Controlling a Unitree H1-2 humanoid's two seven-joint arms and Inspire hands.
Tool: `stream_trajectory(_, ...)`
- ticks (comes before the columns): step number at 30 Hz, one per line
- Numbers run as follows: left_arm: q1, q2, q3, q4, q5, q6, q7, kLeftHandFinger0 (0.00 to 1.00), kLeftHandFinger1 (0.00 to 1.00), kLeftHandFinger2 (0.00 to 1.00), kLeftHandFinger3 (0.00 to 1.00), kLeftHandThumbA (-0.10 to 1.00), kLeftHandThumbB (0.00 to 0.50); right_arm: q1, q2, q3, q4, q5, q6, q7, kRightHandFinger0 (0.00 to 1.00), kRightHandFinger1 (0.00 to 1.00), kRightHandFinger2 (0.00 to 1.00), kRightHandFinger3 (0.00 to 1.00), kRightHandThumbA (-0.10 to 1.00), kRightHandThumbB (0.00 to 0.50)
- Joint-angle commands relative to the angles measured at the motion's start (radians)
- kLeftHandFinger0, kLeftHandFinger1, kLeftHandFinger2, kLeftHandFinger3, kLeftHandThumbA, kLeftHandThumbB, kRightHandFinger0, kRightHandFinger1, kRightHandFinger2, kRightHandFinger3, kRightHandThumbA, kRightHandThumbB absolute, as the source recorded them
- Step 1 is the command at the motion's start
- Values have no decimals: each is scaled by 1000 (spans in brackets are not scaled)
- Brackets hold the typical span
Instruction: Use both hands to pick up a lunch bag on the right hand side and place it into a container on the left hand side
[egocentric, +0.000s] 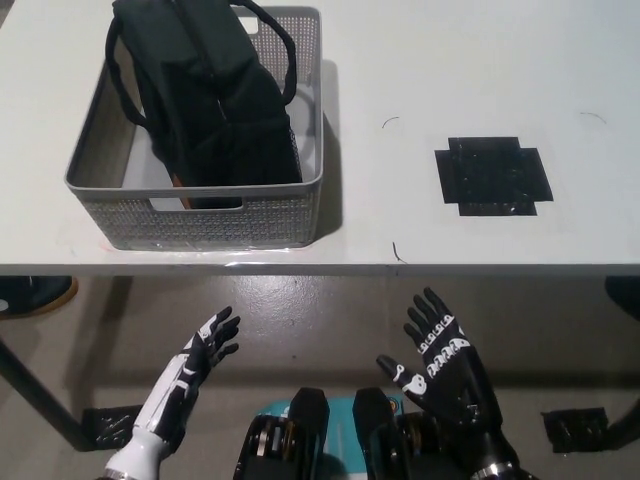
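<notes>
The lunch bag (212, 95) sits inside the container (200, 220) at the left of the white surface (450, 60). It is black, soft-sided and standing on edge, tilted a little so its top leans toward the far wall of the container and rises above the rim. A zip seam runs down its upper face, and two looped black carry handles arch out from it, one toward the left wall and one toward the right rim. A thin strip of orange-brown shows at the bag's lower near edge. To the left of the bag the pale floor of the container is visible. The container is a grey plastic basket with perforated walls and a handle slot cut in its near wall, close to the surface's front edge.

Both hands are below the front edge of the surface, over the floor, holding nothing. The left hand (203, 352) is at lower left, its white forearm rising from the bottom of the picture, fingers (225, 328) spread and pointing up and to the right toward the surface. The right hand (442, 362) is at lower right of centre, palm turned up toward the camera, fingers (428, 312) apart and extended toward the surface edge.

A black cross-shaped tape patch (492, 175) lies on the right part of the surface, well apart from the container.
</notes>
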Motion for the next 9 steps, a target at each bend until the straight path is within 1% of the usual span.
stream_trajectory(1, -32, 17, -5, -11, -6, -30, 28, 1000, 1000, 1000, 1000, 1000, 174, -38, 8, -6, -19, -3, -40, 2, 1000, 1000, 1000, 1000, 1000, 110)
stream_trajectory(4, -34, 18, -7, -9, -13, -23, 28, 1000, 1000, 1000, 1000, 1000, 179, -39, 10, -8, -19, -2, -35, -1, 1000, 1000, 1000, 1000, 1000, 101)
stream_trajectory(6, -35, 17, -8, -6, -14, -22, 28, 1000, 1000, 1000, 1000, 1000, 171, -40, 7, -8, -20, -6, -36, -1, 1000, 1000, 1000, 1000, 1000, 88)
stream_trajectory(9, -31, 19, -8, -4, -14, -20, 28, 1000, 1000, 1000, 1000, 1000, 163, -37, 7, -6, -20, -13, -34, -5, 1000, 1000, 1000, 1000, 1000, 93)
